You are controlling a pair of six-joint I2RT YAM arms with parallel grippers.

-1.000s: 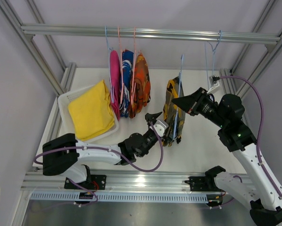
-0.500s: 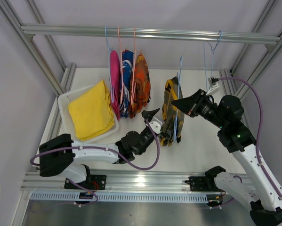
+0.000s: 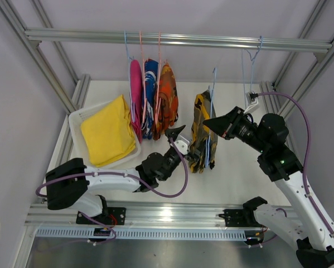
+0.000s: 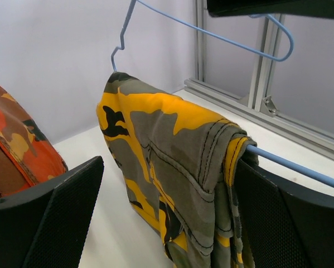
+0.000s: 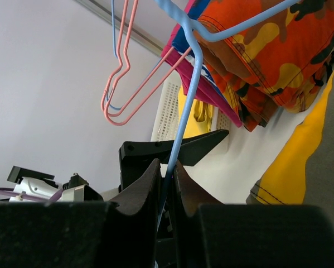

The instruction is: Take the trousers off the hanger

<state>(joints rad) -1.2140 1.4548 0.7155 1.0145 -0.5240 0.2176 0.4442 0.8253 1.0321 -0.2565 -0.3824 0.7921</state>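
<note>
White counter [image 3: 233,167] fills the floor of the aluminium frame, and from above I see the top rail [image 3: 211,41] carrying three pairs on hangers side by side: the magenta pink trousers [image 3: 135,92], the blue-and-white patterned trousers [image 3: 150,84] and the orange camouflage trousers [image 3: 168,95]. An empty light blue hanger [image 3: 250,61] hangs off to the right on the same rail. At the left of the counter sits a white tray [image 3: 77,117] with the plain yellow trousers [image 3: 106,134] lying folded in it. The yellow-and-dark camouflage trousers [image 4: 172,145] are draped over the lower bar of a blue hanger [image 5: 186,100], whose hook is below the rail and not on it. The right jaws are closed on that hanger's wire, just under the hook, and hold it up over the middle of the counter. The left jaws stand wide open, one finger on each side of the camouflage pair near the fold over the bar. From my left wrist view the cloth sits between them, and I cannot tell whether either finger touches it.
</note>
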